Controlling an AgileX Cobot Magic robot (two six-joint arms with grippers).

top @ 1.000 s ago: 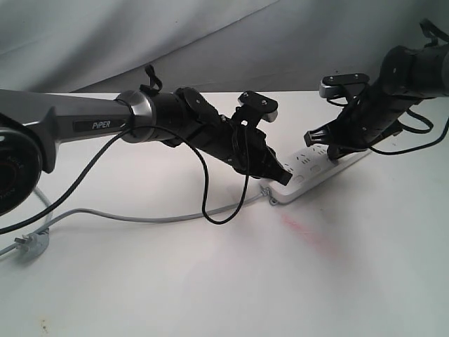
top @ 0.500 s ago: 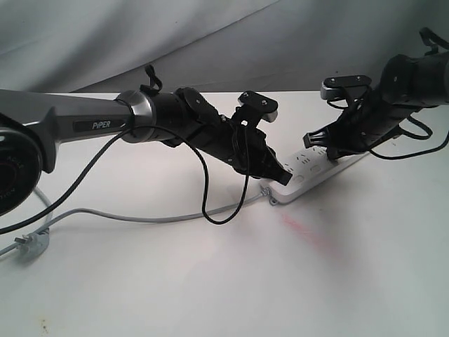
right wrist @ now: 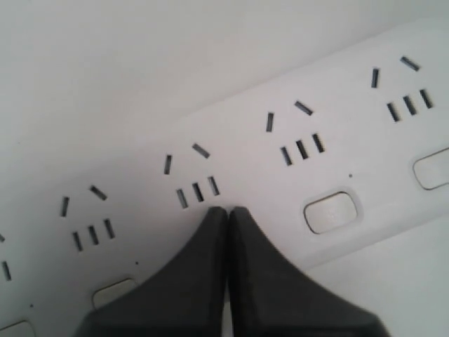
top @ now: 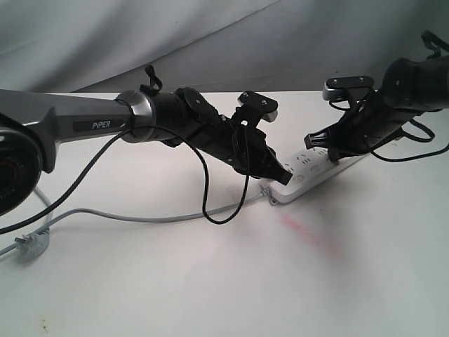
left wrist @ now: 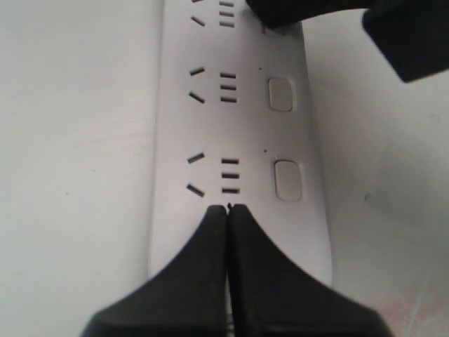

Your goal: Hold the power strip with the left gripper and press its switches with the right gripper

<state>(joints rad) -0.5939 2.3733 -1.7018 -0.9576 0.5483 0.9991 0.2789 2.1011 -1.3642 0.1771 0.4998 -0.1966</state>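
At strip [left wrist: 238, 126] end, left gripper [left wrist: 228, 214], jaws closed on nothing, seems to pin it flat; right gripper [right wrist: 226, 214], closed too, serves as poker for switches [right wrist: 330, 212].

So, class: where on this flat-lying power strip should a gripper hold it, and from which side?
Probably its cord end, from above: the power strip lies flat on the table, so pressing down with shut jaws pins it. The left gripper sits there, beside the switches, not covering them.

backdrop [top: 210, 35]: creased grey cloth | table [top: 175, 288]: white, faint pink smear [top: 307, 235] | light: soft
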